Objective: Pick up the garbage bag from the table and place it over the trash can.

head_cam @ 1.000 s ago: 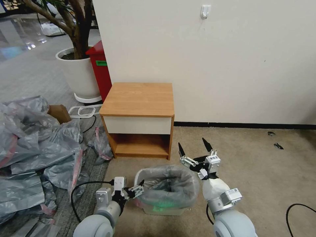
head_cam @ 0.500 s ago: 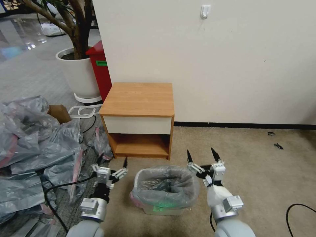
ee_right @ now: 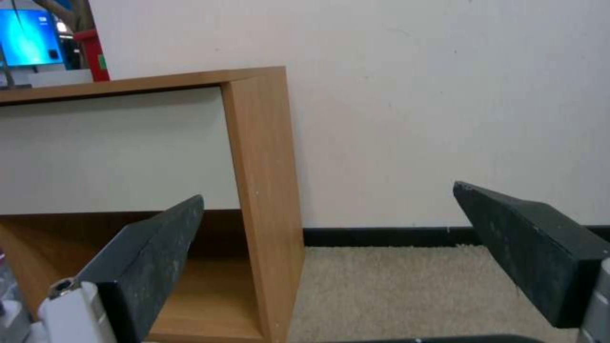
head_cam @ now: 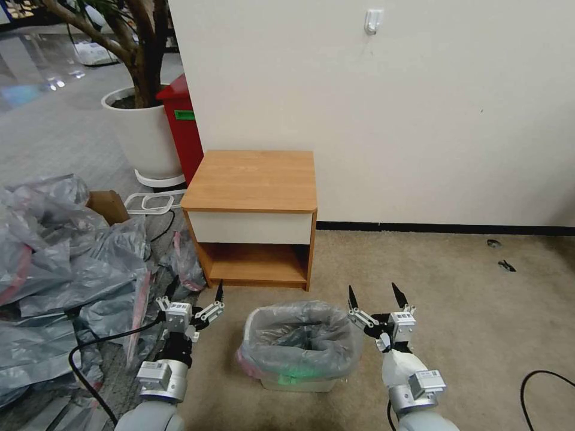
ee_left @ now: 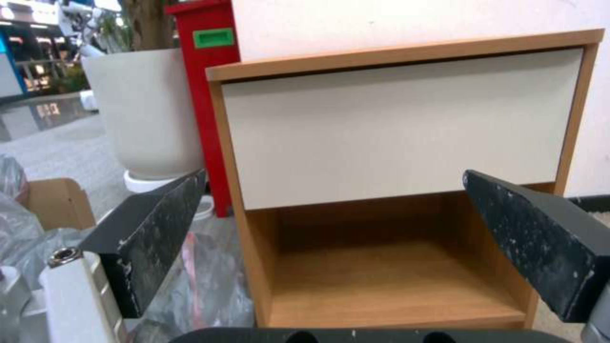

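The garbage bag (head_cam: 299,338) lines the trash can (head_cam: 297,381) on the carpet just in front of the table (head_cam: 251,179); its grey plastic is folded over the rim, with a pink edge low on the left side. My left gripper (head_cam: 194,294) hovers open to the left of the can, clear of the bag. On the can's other side my right gripper (head_cam: 375,296) is open as well and holds nothing. In the left wrist view, the left gripper (ee_left: 333,176) faces the table's cream drawer front (ee_left: 400,124). The right gripper (ee_right: 329,190) frames the table's right side panel (ee_right: 264,190).
A big heap of grey bags (head_cam: 66,269) covers the floor on the left, with a cardboard box (head_cam: 108,205) behind it. A red bin (head_cam: 182,131) and a white plant pot (head_cam: 144,134) stand left of the table. A black cable (head_cam: 542,383) lies at the right.
My left gripper has moved away from the bag's rim, swung left off the can and now points forward. My right gripper has drawn back toward me, still open.
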You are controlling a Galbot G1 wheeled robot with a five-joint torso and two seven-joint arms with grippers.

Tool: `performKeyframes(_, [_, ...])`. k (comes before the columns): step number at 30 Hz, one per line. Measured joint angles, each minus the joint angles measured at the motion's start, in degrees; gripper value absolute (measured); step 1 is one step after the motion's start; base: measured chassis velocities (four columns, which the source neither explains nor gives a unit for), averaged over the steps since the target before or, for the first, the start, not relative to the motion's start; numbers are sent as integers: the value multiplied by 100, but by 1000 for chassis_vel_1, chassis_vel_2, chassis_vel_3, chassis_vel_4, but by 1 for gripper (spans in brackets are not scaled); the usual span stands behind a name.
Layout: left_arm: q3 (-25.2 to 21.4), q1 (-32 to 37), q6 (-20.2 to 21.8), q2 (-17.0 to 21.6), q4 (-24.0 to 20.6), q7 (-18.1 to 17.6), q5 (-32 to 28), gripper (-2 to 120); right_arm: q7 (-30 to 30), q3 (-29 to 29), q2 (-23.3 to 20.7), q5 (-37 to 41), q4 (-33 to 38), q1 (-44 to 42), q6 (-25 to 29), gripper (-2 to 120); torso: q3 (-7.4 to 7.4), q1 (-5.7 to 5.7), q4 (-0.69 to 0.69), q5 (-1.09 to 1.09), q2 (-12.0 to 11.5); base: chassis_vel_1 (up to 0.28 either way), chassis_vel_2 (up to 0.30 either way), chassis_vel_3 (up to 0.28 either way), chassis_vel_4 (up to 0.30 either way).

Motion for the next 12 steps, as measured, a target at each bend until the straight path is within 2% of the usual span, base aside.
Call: performKeyframes(12, [5, -1, -2, 3, -5, -5, -9, 100, -5, -3, -3, 1, 7, 4, 0, 100, 0, 0, 0, 0, 0, 0, 0, 0, 0])
